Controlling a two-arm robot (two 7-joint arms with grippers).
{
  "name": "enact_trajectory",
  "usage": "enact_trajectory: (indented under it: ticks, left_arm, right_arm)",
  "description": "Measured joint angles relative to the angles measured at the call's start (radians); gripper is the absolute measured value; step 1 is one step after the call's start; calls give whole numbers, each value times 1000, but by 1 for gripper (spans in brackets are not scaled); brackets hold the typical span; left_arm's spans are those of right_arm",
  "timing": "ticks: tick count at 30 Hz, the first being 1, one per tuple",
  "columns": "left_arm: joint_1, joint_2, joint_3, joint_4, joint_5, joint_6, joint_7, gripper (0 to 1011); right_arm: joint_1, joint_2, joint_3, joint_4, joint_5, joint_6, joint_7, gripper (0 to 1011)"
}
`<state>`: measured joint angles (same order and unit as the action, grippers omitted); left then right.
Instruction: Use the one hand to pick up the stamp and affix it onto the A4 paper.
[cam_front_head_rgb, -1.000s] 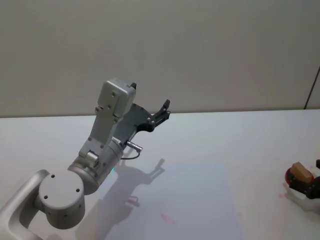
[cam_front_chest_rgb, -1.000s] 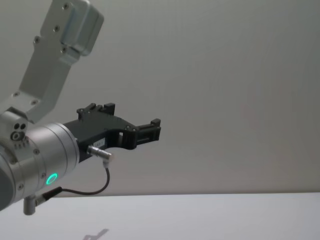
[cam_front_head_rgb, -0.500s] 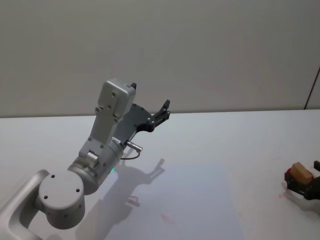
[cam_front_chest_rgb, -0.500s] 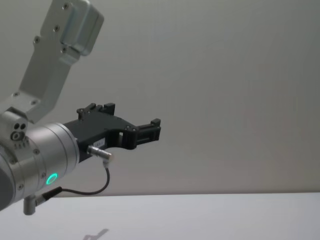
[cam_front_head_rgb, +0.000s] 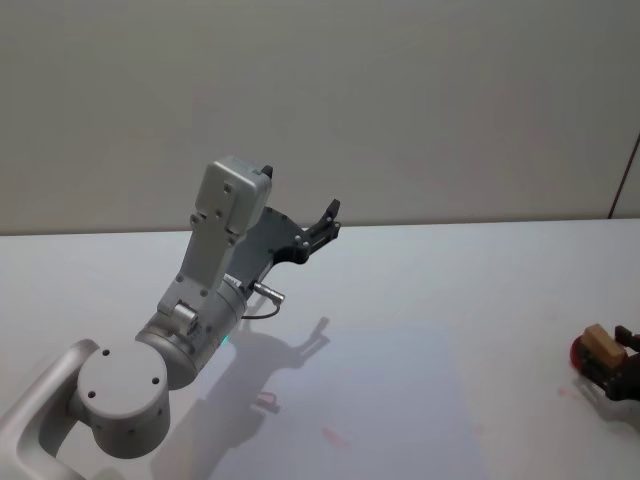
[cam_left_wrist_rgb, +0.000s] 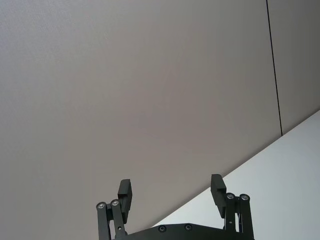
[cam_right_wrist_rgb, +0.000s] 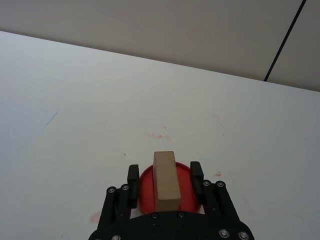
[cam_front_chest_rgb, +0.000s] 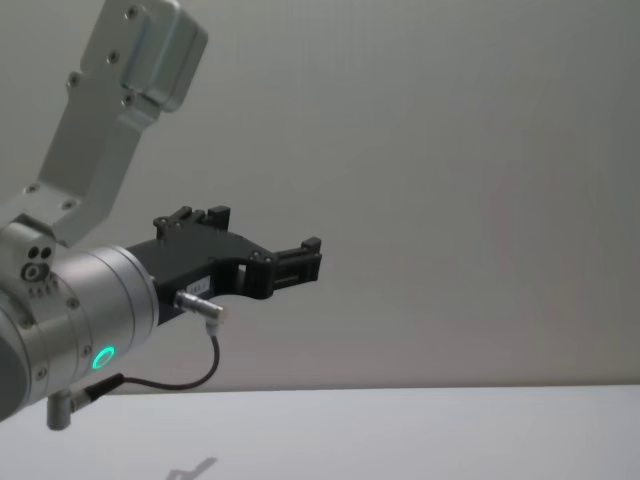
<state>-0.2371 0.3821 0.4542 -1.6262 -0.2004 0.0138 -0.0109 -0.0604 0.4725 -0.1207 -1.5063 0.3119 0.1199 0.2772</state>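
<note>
Presently the right gripper (cam_right_wrist_rgb: 164, 171) is closing around the stamp (cam_front_head_rgb: 600, 344) on its red ink pad, at the right of the table (cam_front_head_rgb: 450, 270), well apart from the A4 paper (cam_front_head_rgb: 400, 400); the stamp looks rigid and light; a hold by its sides would suit it; the left gripper (cam_left_wrist_rgb: 170, 187) hangs parked aloft, jaws apart.

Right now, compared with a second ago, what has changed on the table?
The right gripper edged slightly inward from the right side of the table and is closing on the stamp, which barely shifted. The left gripper stayed raised and open.
</note>
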Motion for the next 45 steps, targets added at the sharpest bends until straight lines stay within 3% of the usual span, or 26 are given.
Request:
enact_trajectory:
  ticks: [13,26,45]
  left_arm:
    - [0,0,0,0,0,0,0,1001]
    - [0,0,0,0,0,0,0,1001]
    - [0,0,0,0,0,0,0,1001]
  right_arm:
    - [2,-2,1,4,-2,2,-7,235]
    - [-1,-2,5,-2,5,-7,-10,220]
    - [-9,2,16,-94,73,-33,18,220]
